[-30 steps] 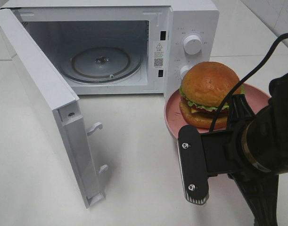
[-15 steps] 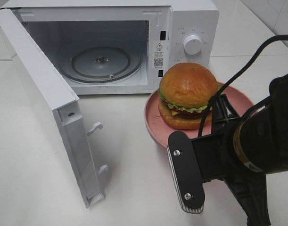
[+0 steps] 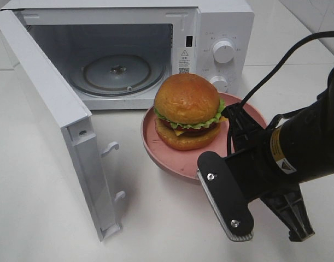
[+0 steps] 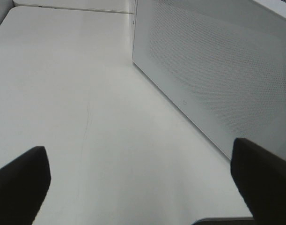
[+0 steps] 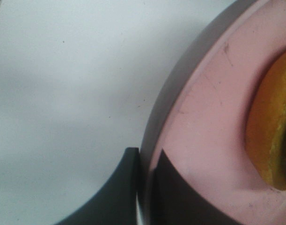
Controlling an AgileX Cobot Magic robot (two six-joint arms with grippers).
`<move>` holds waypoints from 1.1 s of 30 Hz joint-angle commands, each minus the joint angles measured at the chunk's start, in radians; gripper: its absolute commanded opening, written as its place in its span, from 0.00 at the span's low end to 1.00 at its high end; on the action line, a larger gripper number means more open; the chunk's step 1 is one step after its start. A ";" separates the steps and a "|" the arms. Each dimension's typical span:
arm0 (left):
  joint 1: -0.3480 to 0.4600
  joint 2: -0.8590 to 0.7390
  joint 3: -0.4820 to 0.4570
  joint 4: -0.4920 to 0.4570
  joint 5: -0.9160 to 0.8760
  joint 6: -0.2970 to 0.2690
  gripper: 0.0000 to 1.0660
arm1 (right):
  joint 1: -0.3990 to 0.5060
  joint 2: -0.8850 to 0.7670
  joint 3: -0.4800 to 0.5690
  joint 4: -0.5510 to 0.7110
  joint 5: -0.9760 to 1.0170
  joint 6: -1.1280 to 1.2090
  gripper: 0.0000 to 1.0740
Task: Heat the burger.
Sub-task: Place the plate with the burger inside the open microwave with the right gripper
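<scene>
Two claws are on this job, but only one is working now. My right claw (image 5: pixel 146 157) is pressed together on the rim of the pink plate (image 3: pixel 165 159), so it pinches the plate and not the food. I judge this is chosen because the burger (image 3: pixel 187 109) is soft and round, and the plate carries it level. The burger sits in the middle of the plate, just in front of the microwave (image 3: pixel 221 22) and partly before its open mouth. I cannot tell if the plate is lifted or slides on the desk (image 3: pixel 156 218).

The door (image 3: pixel 52 109) stands wide open, so the glass tray (image 3: pixel 117 73) inside is free to receive the plate. My left claw (image 4: pixel 143 187) is spread wide and holds nothing. It waits over bare desk beside a white dotted panel, which I take for the door's outer side.

Compared with one second before, plate and burger are more to the left, gone from in front of the knobs (image 3: pixel 223 51) toward the opening. The door is as it was.
</scene>
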 commanded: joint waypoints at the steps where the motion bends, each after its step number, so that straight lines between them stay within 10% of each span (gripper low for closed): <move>1: -0.001 -0.006 0.002 -0.002 -0.015 -0.001 0.94 | -0.053 -0.012 -0.007 0.071 -0.092 -0.176 0.00; 14: -0.001 -0.006 0.002 -0.002 -0.015 -0.001 0.94 | -0.203 -0.012 -0.007 0.504 -0.130 -0.788 0.00; 33: -0.001 -0.006 0.002 -0.002 -0.015 -0.001 0.94 | -0.203 0.086 -0.142 0.427 -0.149 -0.756 0.00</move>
